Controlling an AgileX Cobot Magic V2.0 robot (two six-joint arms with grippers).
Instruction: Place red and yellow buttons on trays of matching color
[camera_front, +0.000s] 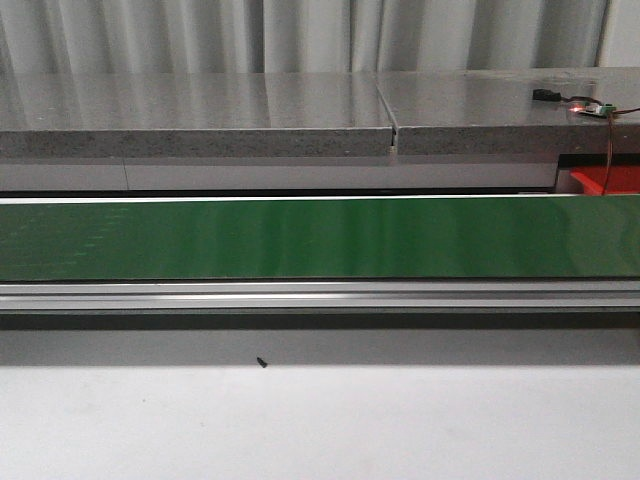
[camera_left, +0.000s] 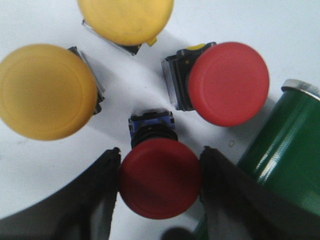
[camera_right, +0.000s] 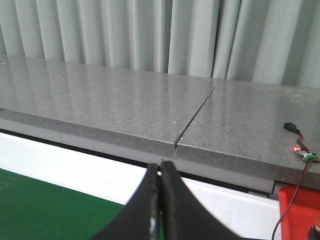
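In the left wrist view, a red button (camera_left: 160, 180) with a blue-black base stands on a white surface. My left gripper (camera_left: 160, 159) is closing on it, one black finger against each side of its cap. A second red button (camera_left: 229, 82) lies just beyond it. Two yellow buttons (camera_left: 45, 90) (camera_left: 125, 20) lie farther off. My right gripper (camera_right: 160, 170) is shut on nothing and hangs above the green belt (camera_right: 45, 205). A corner of the red tray (camera_front: 612, 180) (camera_right: 300, 215) shows at the far right. The yellow tray is out of view, and neither gripper shows in the front view.
A green metal cylinder (camera_left: 285, 160) lies right beside my left gripper's finger (camera_left: 225, 190). A long green conveyor belt (camera_front: 320, 238) with an aluminium rail (camera_front: 320, 295) crosses the front view. Behind it is a grey stone counter (camera_front: 200, 115) carrying a small wired board (camera_front: 590, 108).
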